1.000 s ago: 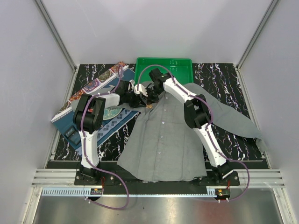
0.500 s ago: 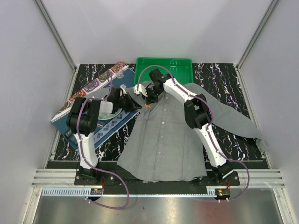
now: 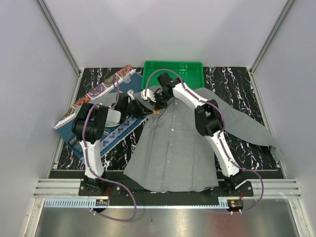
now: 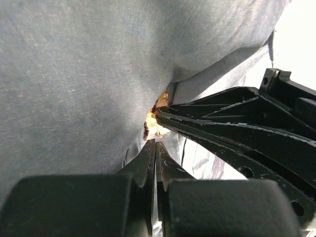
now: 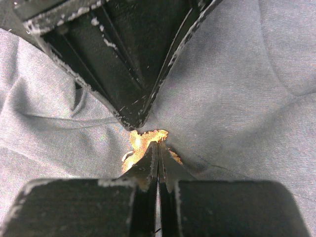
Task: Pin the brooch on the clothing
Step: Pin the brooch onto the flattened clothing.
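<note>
Two claws met at the brooch (image 5: 144, 139), which lay on the grey shirt (image 3: 173, 148) near its collar. The right claw (image 5: 158, 145) was closed on the brooch; the left claw (image 4: 155, 144) was closed beside it, hold unclear. Pinning appeared underway, fastening unconfirmed.

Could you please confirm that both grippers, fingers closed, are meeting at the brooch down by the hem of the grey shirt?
Not the hem: the left gripper and right gripper meet at the brooch up by the collar end of the shirt, near the green tray, as the top external view shows. Both pairs of fingers are closed, as you said.
</note>
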